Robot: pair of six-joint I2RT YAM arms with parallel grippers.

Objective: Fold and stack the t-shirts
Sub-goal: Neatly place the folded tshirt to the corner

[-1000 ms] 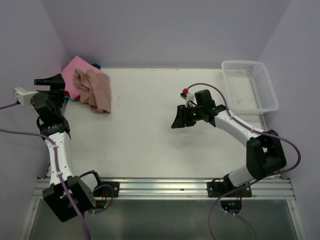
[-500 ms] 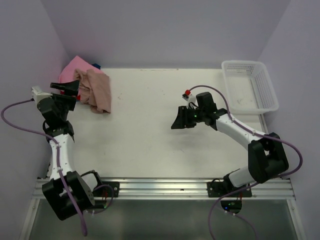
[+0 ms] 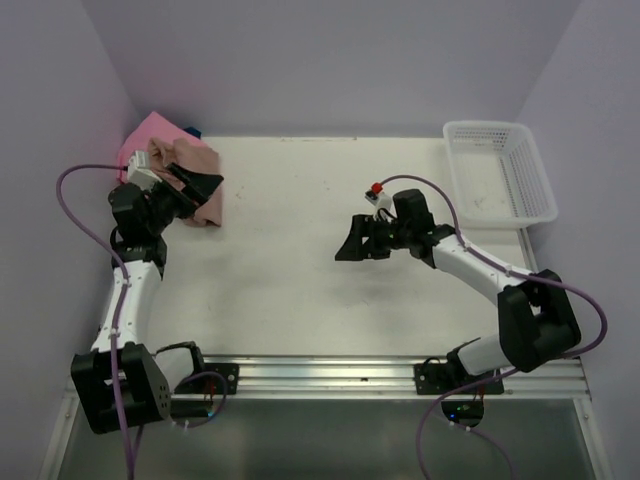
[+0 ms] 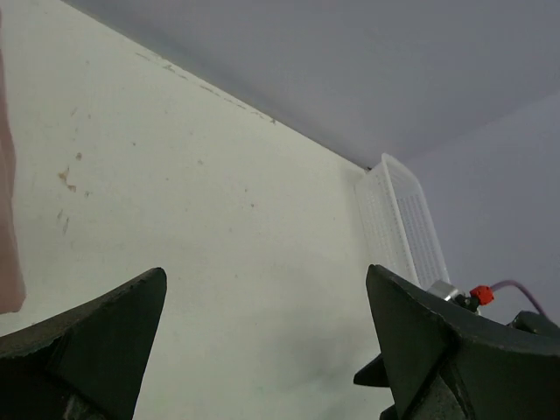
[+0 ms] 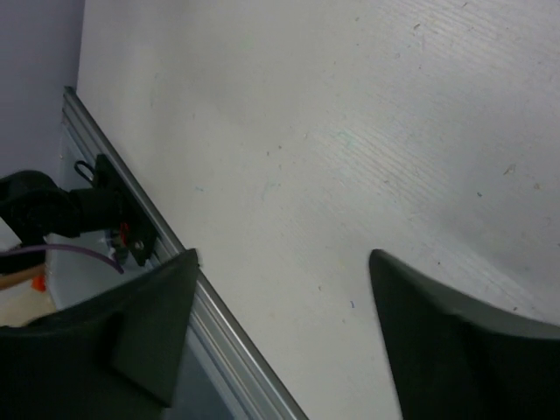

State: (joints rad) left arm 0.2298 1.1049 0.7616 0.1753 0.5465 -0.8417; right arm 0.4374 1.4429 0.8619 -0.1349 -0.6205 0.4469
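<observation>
A crumpled dusty-pink t-shirt (image 3: 208,197) lies at the table's far left, partly on a folded bright pink shirt (image 3: 146,134) with a blue shirt (image 3: 191,130) peeking out behind it. My left gripper (image 3: 207,184) is open and empty, over the dusty-pink shirt's near edge. A sliver of that shirt (image 4: 7,227) shows at the left edge of the left wrist view. My right gripper (image 3: 350,244) is open and empty over the bare table middle, far from the shirts. A bit of red cloth lies under the bright pink shirt.
A white lattice basket (image 3: 500,170) stands at the back right corner and shows in the left wrist view (image 4: 398,223). The aluminium rail (image 3: 320,372) runs along the table's near edge. Purple walls close in on three sides.
My left gripper swung right from beside the pile to over the dusty-pink shirt. My right gripper stayed about where it was.
</observation>
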